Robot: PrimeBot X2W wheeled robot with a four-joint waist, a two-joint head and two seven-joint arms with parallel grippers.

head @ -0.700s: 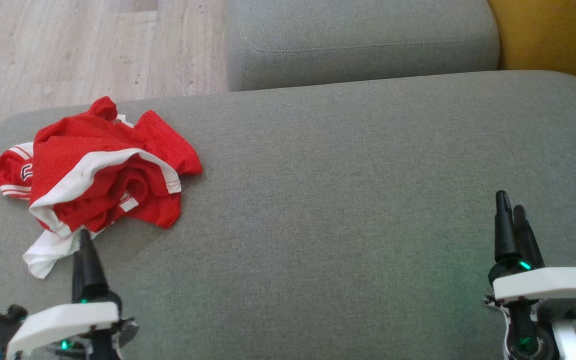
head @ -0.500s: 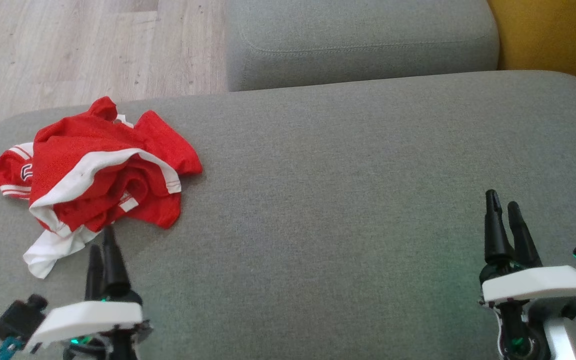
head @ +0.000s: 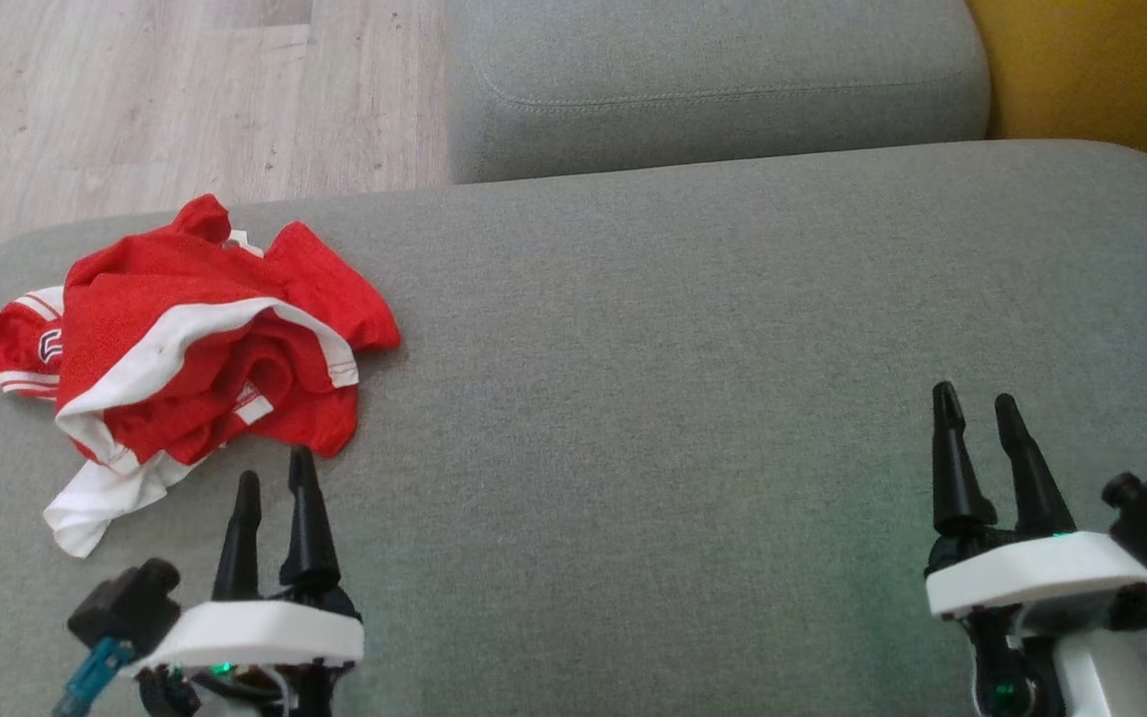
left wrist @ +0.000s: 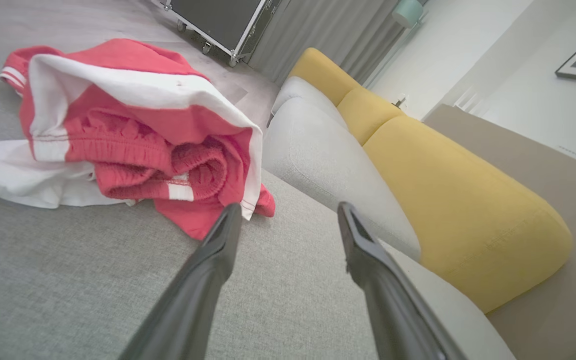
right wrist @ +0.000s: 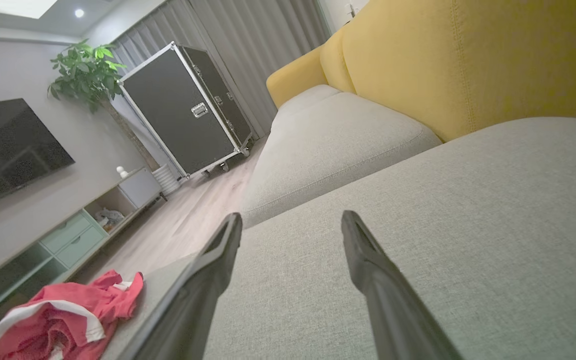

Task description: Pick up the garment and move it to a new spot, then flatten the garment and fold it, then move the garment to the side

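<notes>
Left claw [head: 275, 465] splayed wide, low beside the garment [head: 185, 334], seemingly just clear.

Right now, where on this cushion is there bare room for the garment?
Bare: the middle of the grey cushion, between the red garment and the right gripper, up to the far cushion. Crowded: the left end, with the crumpled garment and left gripper beside it.
</notes>
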